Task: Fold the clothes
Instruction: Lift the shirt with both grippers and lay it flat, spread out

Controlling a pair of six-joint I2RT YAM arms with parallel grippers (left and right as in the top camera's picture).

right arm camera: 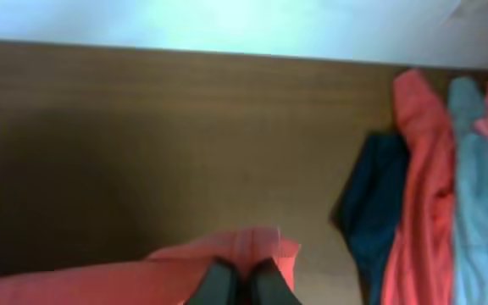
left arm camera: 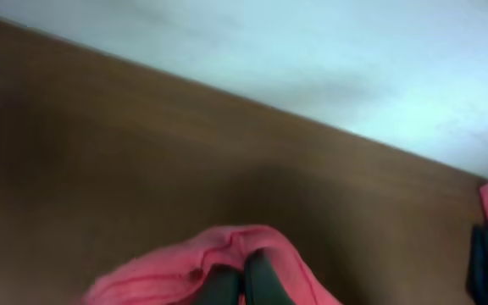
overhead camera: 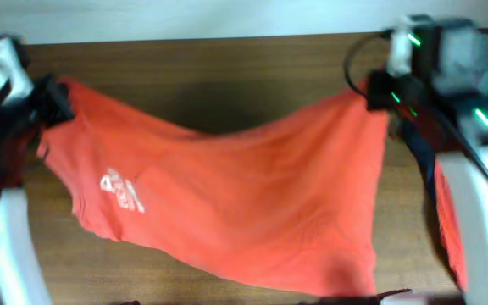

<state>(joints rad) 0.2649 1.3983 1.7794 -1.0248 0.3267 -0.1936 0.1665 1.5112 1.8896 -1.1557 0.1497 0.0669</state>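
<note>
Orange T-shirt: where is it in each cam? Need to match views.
Overhead: T-shirt stretched across the centre of the picture.
Left wrist: bunched at bottom centre.
Right wrist: along the bottom edge, left to centre.
Shared landmark: far edge of the brown table against the white wall.

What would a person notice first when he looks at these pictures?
The orange-red T-shirt, stretched across the middle of the table, with white lettering near its left end. The left claw and right claw each pinch one corner. More clothes lie at the table's right edge.
</note>
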